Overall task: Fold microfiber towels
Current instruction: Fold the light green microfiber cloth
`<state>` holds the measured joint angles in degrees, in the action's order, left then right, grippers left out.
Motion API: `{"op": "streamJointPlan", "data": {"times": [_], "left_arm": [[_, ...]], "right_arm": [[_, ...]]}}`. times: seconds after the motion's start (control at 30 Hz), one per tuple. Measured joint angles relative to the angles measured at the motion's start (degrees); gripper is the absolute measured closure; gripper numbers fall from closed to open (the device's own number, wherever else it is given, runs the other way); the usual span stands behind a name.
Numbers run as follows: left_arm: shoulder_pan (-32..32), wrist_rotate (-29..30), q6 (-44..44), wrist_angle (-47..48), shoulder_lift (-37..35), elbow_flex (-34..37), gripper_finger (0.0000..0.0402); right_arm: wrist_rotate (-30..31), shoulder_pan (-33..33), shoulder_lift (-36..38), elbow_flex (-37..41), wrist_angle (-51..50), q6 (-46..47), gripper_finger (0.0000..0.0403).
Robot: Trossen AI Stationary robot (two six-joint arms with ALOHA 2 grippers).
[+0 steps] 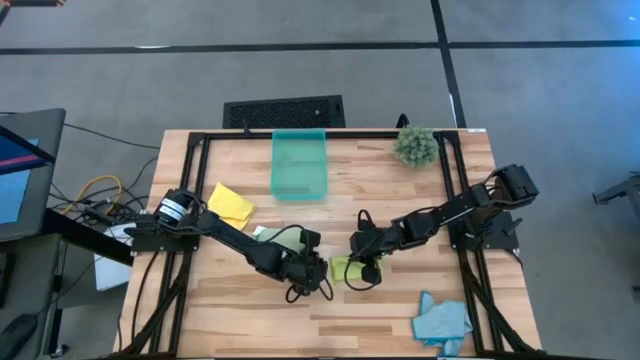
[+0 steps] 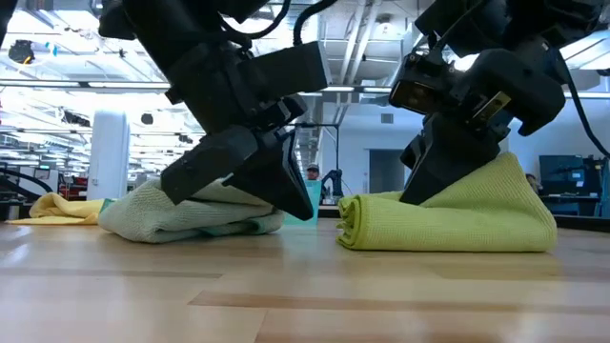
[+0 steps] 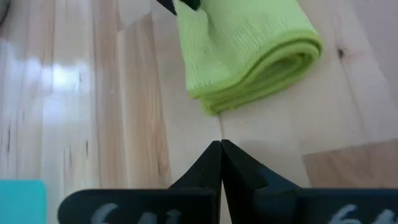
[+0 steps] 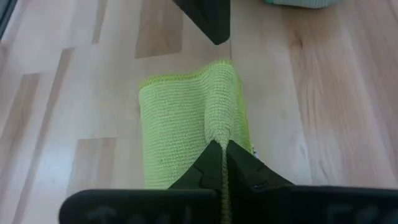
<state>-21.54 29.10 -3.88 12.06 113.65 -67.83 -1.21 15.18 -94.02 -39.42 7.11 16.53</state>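
Right gripper [image 4: 222, 148] jaws clamp the folded lime green towel [image 4: 186, 124]; left gripper [image 3: 221, 149], jaws together, sits just beside that towel.

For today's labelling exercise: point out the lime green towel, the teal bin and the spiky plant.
lime green towel [image 2: 457, 224], low view, its folded side.
teal bin [image 1: 299, 165], high view, its floor.
spiky plant [image 1: 414, 145], high view, its leafy top.
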Motion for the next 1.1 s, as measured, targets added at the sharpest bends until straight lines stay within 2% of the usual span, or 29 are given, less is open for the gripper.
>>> {"op": "streamJointPlan", "data": {"times": [0.13, 0.3, 0.43, 0.63, 0.8, 1.1], "left_arm": [[-0.02, 0.2, -1.36, -2.31, -0.03, -0.04, 0.0401], [-0.75, 0.21, -3.46, -6.53, -0.07, -0.09, 0.0401], [-0.96, -0.64, -4.81, -10.64, -0.13, -0.13, 0.0401], [-0.3, -3.55, -5.05, -16.0, 0.69, -0.24, 0.0401], [1.54, -4.12, -4.06, -16.97, 2.8, -0.06, 0.0401], [3.25, -4.06, -1.28, -16.38, 4.64, -0.17, 0.0401]], "right_arm": [[0.59, 0.0, 0.0, 0.0, -0.05, -0.01, 0.0379], [4.12, 0.16, 0.0, 0.0, -0.88, -0.33, 0.0365], [7.28, 0.19, -0.02, 0.0, -1.2, -0.42, 0.034], [7.32, 0.17, 0.01, 0.0, -2.14, -0.52, 0.0293], [7.35, 0.17, 3.7, 0.05, -6.01, -0.44, 0.0266], [13.54, 1.12, 10.24, 0.05, -12.68, 1.65, 0.0275]]}}
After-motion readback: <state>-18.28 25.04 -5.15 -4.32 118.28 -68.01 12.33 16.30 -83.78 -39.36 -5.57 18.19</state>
